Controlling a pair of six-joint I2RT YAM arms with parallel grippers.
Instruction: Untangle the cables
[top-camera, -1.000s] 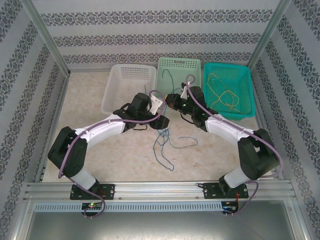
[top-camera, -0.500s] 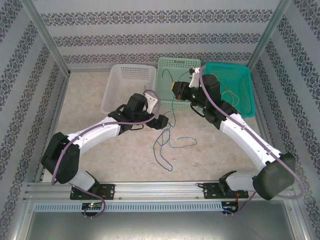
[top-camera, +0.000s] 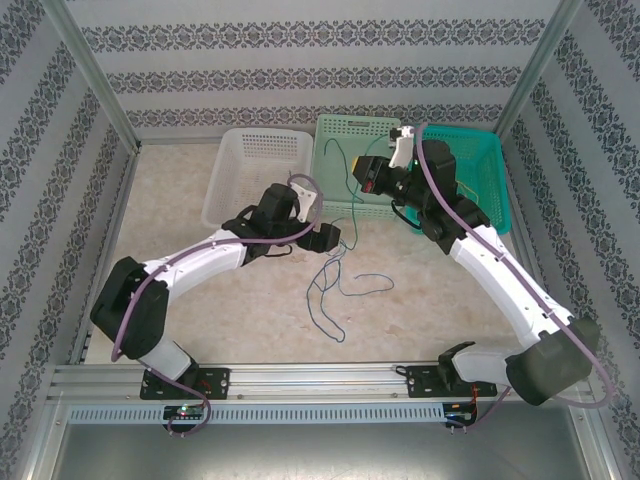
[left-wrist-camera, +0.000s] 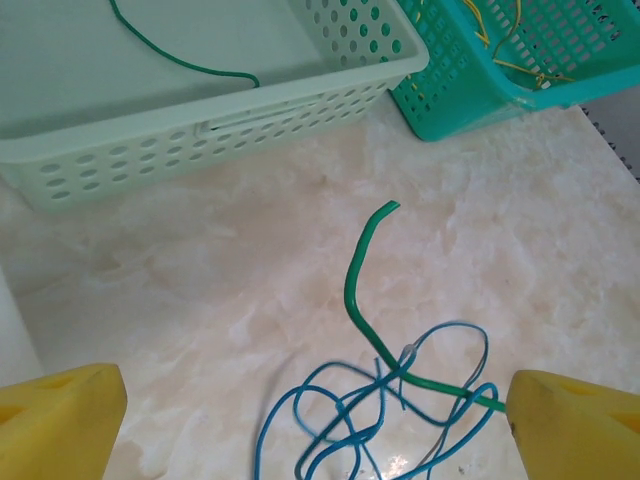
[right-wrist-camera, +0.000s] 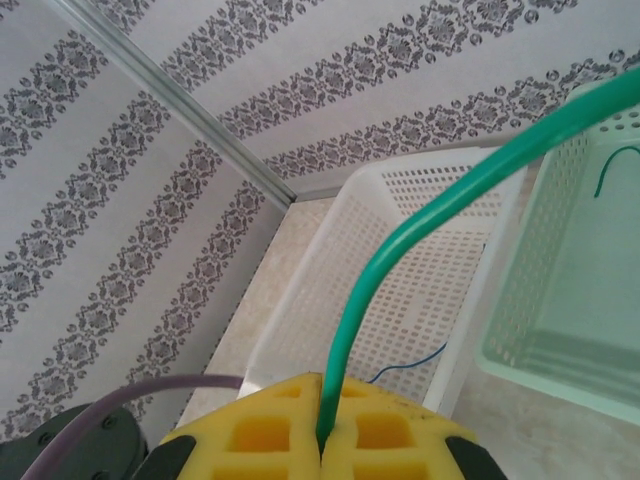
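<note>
My right gripper (top-camera: 368, 178) hangs above the front of the light green basket, its yellow pads (right-wrist-camera: 250, 435) shut on a green cable (right-wrist-camera: 400, 250). That cable (top-camera: 347, 225) drops to the table and threads through a tangle of blue cables (top-camera: 328, 295). My left gripper (top-camera: 326, 240) hovers low over the tangle, open, with nothing between its pads. In the left wrist view the green cable (left-wrist-camera: 352, 290) crosses the blue loops (left-wrist-camera: 340, 400) and runs off by the right pad (left-wrist-camera: 575, 425). Yellow cables (top-camera: 455, 190) lie in the teal basket.
Three baskets stand along the back: white (top-camera: 232, 185) with a blue cable (right-wrist-camera: 415, 362) inside, light green (top-camera: 330, 130) holding another green cable (left-wrist-camera: 180, 60), teal (top-camera: 495, 195). Aluminium frame rails edge the marble tabletop (top-camera: 180, 210).
My right gripper has risen and moved back-right with the green cable, pulling it up from the tangle. My left gripper has opened wide and stayed by the tangle.
</note>
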